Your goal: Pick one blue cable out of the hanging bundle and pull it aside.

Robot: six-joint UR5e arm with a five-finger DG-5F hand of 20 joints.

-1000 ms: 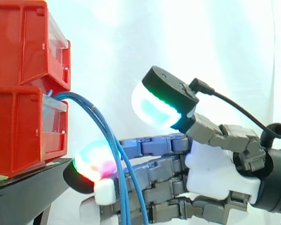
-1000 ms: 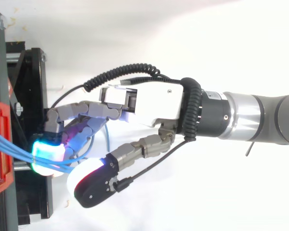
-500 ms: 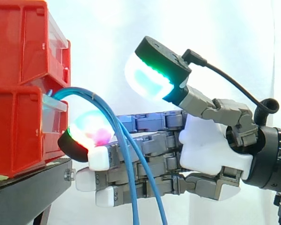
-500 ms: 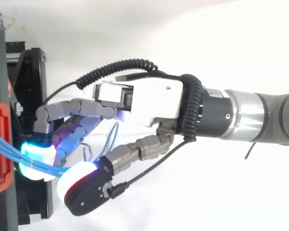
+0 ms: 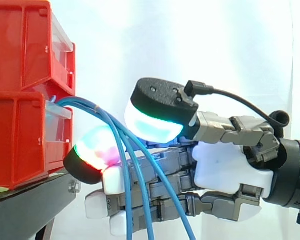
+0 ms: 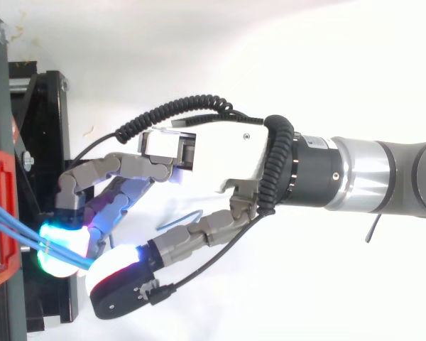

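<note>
Blue cables (image 5: 82, 103) hang from the lower red bin (image 5: 20, 140) and run down between the thumb and fingers (image 5: 160, 172). The hand (image 5: 225, 167) pinches them, with its thumb pressed down over nearly straight fingers.

Bins (image 5: 25, 90) are recorded as plain red, cables (image 5: 121, 147) blue, stand (image 5: 35, 200) black, curtain (image 5: 190, 40) white; hand (image 5: 225, 170) is noted white-palmed, pads (image 5: 97, 150) green, cyan, red.

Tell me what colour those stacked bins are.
The bins are red, clearest in the side view.
</note>
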